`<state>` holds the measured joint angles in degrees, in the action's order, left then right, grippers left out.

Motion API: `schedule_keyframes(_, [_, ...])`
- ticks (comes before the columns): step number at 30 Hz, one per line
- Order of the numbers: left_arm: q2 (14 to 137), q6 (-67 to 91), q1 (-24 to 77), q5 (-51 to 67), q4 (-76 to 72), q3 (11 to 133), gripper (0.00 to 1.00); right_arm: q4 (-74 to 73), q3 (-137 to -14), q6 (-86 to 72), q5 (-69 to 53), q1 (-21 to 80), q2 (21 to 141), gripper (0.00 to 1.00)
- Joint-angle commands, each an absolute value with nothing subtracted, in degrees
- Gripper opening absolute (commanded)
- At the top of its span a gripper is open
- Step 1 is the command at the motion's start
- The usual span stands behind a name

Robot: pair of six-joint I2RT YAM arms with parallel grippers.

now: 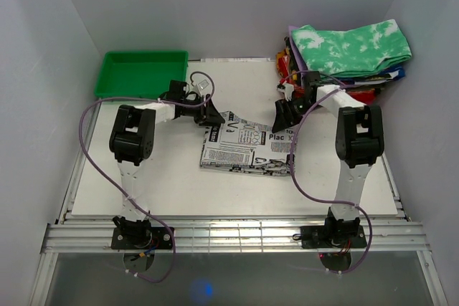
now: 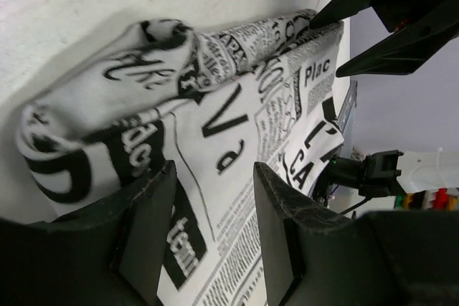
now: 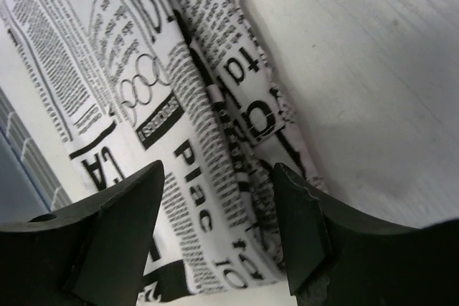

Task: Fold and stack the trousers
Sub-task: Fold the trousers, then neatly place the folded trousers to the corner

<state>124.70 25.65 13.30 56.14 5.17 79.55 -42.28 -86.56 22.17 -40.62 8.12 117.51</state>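
The trousers, white cloth with black newspaper print, lie folded into a compact rectangle on the white table. My left gripper is at their far left corner, my right gripper at their far right corner. In the left wrist view the trousers lie under my open gripper, with a rolled fold at the left. In the right wrist view the folded edge of the trousers lies between the spread jaws of my gripper. Neither gripper holds cloth.
A green tray stands at the back left. A stack of folded clothes topped by a green-and-white tie-dye garment sits at the back right, over red and multicoloured pieces. White walls enclose the table.
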Motion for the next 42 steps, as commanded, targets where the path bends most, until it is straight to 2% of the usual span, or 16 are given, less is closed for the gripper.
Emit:
schedule_keyframes(1, [113.06,16.62,13.27,55.03,13.77,80.25,0.58,-49.73,-87.3,23.73,-43.94,7.64,108.05,0.68])
schedule_keyframes(5, [104.8,13.72,14.32,51.77,16.25,76.82,0.59,-50.89,-76.57,24.96,-40.44,10.27,97.31,0.67])
schedule_keyframes(8, [101.17,11.87,16.6,50.19,17.05,73.75,0.59,-51.94,-68.77,24.79,-40.51,12.03,92.21,0.55])
schedule_keyframes(10, [98.97,11.86,17.66,49.49,17.23,72.34,0.59,-50.72,-64.97,24.0,-40.25,12.65,90.71,0.54])
schedule_keyframes(15, [97.82,11.52,19.51,48.51,17.75,69.87,0.59,-48.87,-60.21,22.76,-40.08,12.92,95.35,0.49])
schedule_keyframes(20, [96.33,7.74,22.05,46.76,17.49,68.73,0.58,-45.79,-60.2,18.99,-38.24,12.83,100.62,0.39])
schedule_keyframes(23, [95.98,7.47,22.41,45.97,17.14,68.47,0.58,-48.07,-60.64,20.21,-36.48,12.83,105.11,0.25])
schedule_keyframes(26, [95.1,3.63,23.55,45.09,16.7,68.29,0.6,-52.02,-61.78,23.46,-35.6,12.83,106.53,0.24])
schedule_keyframes(28, [93.87,-0.16,25.3,41.95,15.83,67.51,0.65,-53.17,-63.19,24.96,-36.91,12.05,103.73,0.34])
schedule_keyframes(33, [86.42,-15.44,33.65,33.68,9.68,61.71,0.76,-53.44,-76.01,24.52,-36.22,9.49,96.52,0.48])
schedule_keyframes(35, [84.38,-23.0,37.51,31.47,4.87,58.9,0.79,-51.42,-77.34,23.56,-34.29,8.36,91.34,0.69])
schedule_keyframes(37, [82.71,-28.53,40.24,27.88,1.42,55.3,0.8,-51.15,-79.1,22.94,-32.26,7.91,87.13,0.79])
schedule_keyframes(39, [82.88,-30.84,43.32,26.55,-2.98,53.71,0.8,-51.33,-79.37,22.06,-28.77,7.65,84.3,0.84])
schedule_keyframes(40, [83.84,-31.98,44.46,26.19,-3.95,53.53,0.8,-51.07,-78.93,21.54,-27.17,7.56,81.33,0.97])
schedule_keyframes(41, [84.54,-32.43,46.65,26.02,-5.61,53.53,0.8,-48.54,-77.71,18.92,-23.68,7.47,79.56,0.96])
schedule_keyframes(42, [85.42,-32.87,47.71,25.41,-6.58,53.53,0.8,-46.08,-73.26,16.03,-21.12,7.47,76.5,0.9])
